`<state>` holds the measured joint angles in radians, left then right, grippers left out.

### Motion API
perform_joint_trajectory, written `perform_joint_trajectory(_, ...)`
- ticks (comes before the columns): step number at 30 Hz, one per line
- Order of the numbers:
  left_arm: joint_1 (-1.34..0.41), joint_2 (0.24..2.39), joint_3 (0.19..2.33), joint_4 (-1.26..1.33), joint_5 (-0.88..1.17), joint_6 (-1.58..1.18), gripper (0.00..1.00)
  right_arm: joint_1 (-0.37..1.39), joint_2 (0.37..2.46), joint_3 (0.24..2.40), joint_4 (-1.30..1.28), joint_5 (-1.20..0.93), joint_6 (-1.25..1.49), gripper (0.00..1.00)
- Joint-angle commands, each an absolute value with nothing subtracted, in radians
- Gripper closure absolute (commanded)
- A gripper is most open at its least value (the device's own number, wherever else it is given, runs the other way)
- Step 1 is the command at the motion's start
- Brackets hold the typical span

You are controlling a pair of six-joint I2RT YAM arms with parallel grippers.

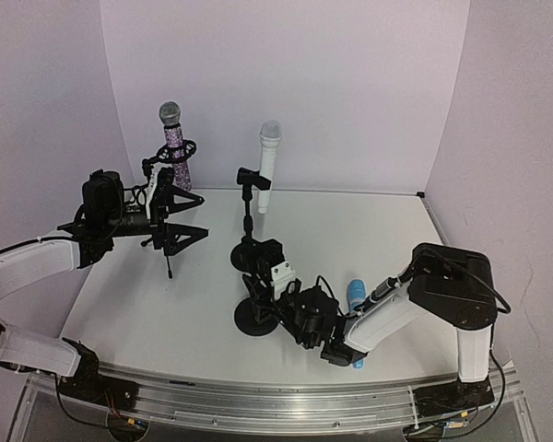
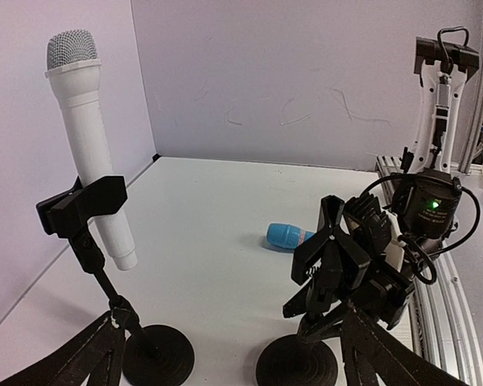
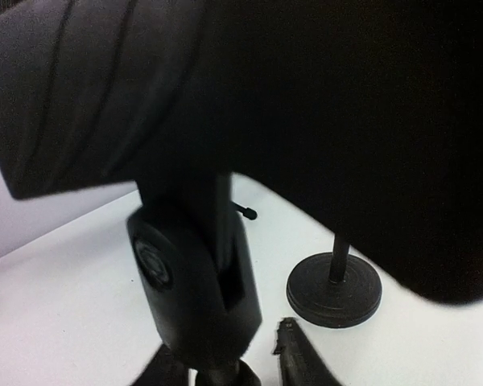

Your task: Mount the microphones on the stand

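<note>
Closest to any lens: empty clip (image 3: 105, 88), filling the right wrist view. Left to right in the top view:
- left pincer (image 1: 155, 219) spread, pinching nothing, just beside the tripod stand (image 1: 177, 235).
- purple microphone (image 1: 175, 147) upright in that tripod stand's holder. Done.
- white microphone (image 1: 268, 170) upright, clamped on the round-base stand (image 1: 247, 258). Done.
- third stand (image 1: 256, 318), nearer the arms, carries the empty clip. Right pincer (image 1: 275, 276) is at its neck, fingers either side of the stem. Can't tell whether they press it or only flank it.
- blue microphone (image 1: 356, 295) lies flat on the worktop (image 1: 378, 230), just right of the third stand, partly hidden by the right arm. Nothing holds it.

Read: two of three mounted. Step in hand looks like setting or steadying the last clip.

Next move: right pincer leaves the stand, takes the blue microphone by the barrel, tips it upright and seats it in the empty clip. It looks spring-loaded, so the third stand probably needs bracing. Left pincer is free for that.
</note>
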<state>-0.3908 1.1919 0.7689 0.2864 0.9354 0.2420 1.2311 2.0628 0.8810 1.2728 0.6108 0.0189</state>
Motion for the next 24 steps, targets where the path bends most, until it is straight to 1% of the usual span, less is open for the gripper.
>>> perform_joint_trajectory(1,-0.387,1.186,0.766,0.275,0.997,0.304,0.07,1.243,2.029,0.866,1.367,0.611,0.009,0.48)
perform_joint_trajectory(3,-0.388,1.186,0.767,0.262,1.011,0.322,0.06,1.242,2.017,0.854,1.367,0.606,0.011,0.4)
perform_joint_trajectory(5,-0.389,1.191,0.775,0.24,1.024,0.334,0.06,1.243,2.004,0.84,1.367,0.599,0.013,0.34)
perform_joint_trajectory(7,-0.393,1.198,0.787,0.219,1.03,0.337,0.05,1.246,1.987,0.82,1.365,0.601,0.017,0.22)
perform_joint_trajectory(8,-0.398,1.202,0.798,0.203,1.031,0.341,0.03,1.25,1.976,0.806,1.363,0.607,0.022,0.18)
perform_joint_trajectory(9,-0.404,1.207,0.811,0.184,1.031,0.345,0.01,1.256,1.963,0.789,1.359,0.617,0.03,0.15)
perform_joint_trajectory(12,-0.432,1.204,0.835,0.143,0.999,0.334,0.0,1.292,1.881,0.715,1.273,0.679,0.064,0.12)
perform_joint_trajectory(14,-0.459,1.198,0.841,0.112,0.975,0.338,0.0,1.316,1.794,0.676,1.104,0.719,0.129,0.11)
perform_joint_trajectory(20,-0.539,1.211,0.885,0.056,0.944,0.346,0.0,1.327,1.453,0.655,0.293,0.692,0.504,0.11)
perform_joint_trajectory(24,-0.561,1.221,0.886,0.055,0.945,0.378,0.0,1.325,1.295,0.69,-0.206,0.708,0.72,0.12)
